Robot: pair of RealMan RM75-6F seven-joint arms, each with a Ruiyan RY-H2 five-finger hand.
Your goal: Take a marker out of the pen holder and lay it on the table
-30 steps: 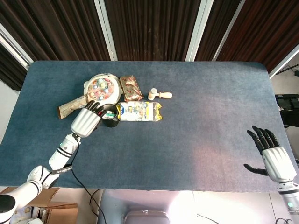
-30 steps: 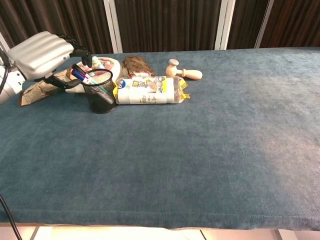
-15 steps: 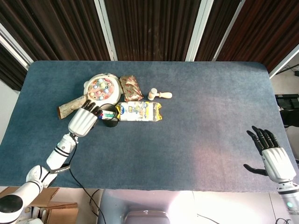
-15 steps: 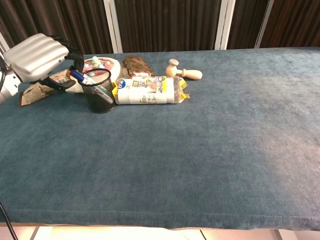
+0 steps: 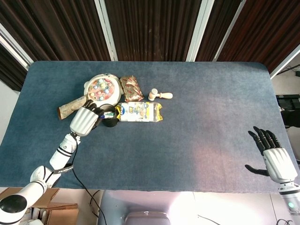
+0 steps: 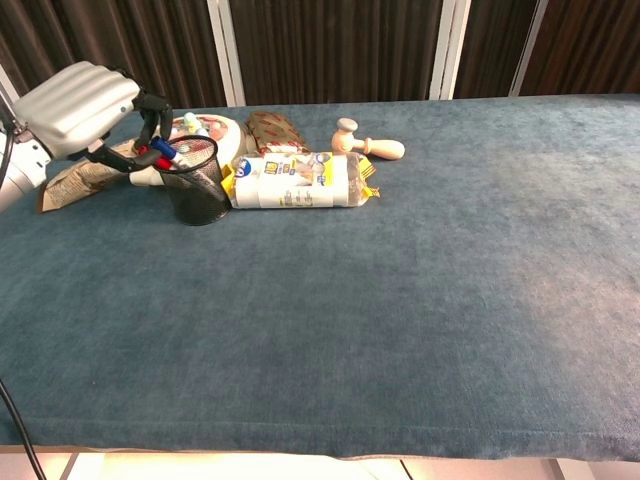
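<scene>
A black mesh pen holder point(image 6: 201, 187) stands on the blue table point(image 6: 400, 300) at the far left, also seen from above as pen holder point(image 5: 111, 117). A blue marker point(image 6: 166, 149) and a red marker point(image 6: 160, 163) lean out over its left rim. My left hand point(image 6: 78, 108) hovers just left of the holder, and its fingers point(image 6: 151, 112) and thumb curl in around the blue marker's top end. In the head view this left hand point(image 5: 84, 120) covers the holder's left side. My right hand point(image 5: 274, 158) hangs open near the table's front right edge, holding nothing.
A yellow and white snack pack point(image 6: 297, 180) lies against the holder's right side. Behind stand a round toy with coloured dots point(image 5: 101, 89), a brown packet point(image 5: 131, 88) and a wooden mallet point(image 5: 160, 95). A brown wrapper point(image 5: 69, 108) lies left of the hand.
My left hand drew back slightly from the holder, then came in again; its fingers now curl around the blue marker's end. The right hand has stayed put.
</scene>
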